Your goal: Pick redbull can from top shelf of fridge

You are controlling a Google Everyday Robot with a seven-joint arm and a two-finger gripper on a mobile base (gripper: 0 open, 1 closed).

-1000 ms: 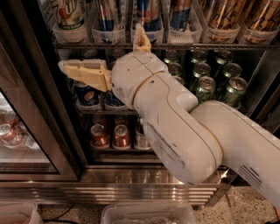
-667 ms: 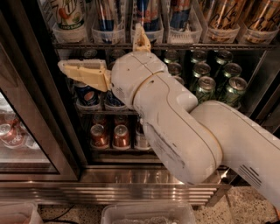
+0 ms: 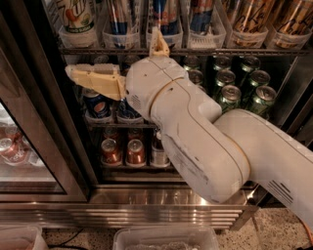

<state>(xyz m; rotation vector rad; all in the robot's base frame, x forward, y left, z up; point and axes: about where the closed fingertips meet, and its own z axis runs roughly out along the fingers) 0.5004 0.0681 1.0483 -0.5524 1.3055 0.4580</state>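
My fingers (image 3: 113, 67) are spread wide apart and hold nothing: one points sideways to the left in front of the fridge (image 3: 29, 102), the other points straight up. The tip of the upward one touches or just overlaps the front edge of the top shelf (image 3: 220, 51). Directly above that tip, in a clear bin on the shelf, stands a redbull can (image 3: 164, 10). Only its blue-and-silver lower part shows, since the top is cut off. Two more cans like it stand in the bins on either side of it. Further right of my fingers on the same shelf are tall gold cans (image 3: 244, 14), and above my sideways finger is a white and green can (image 3: 78, 12). Just below that sideways finger sit short blue cans (image 3: 98, 105), partly hidden by it. To the right of my fingers, behind my arm (image 3: 195, 132), are the green cans (image 3: 230, 95). Lower down, well below my fingers, is a row of copper-coloured cans (image 3: 122, 151). A clear plastic tub (image 3: 166, 238) rests on the floor in front of the steel base.
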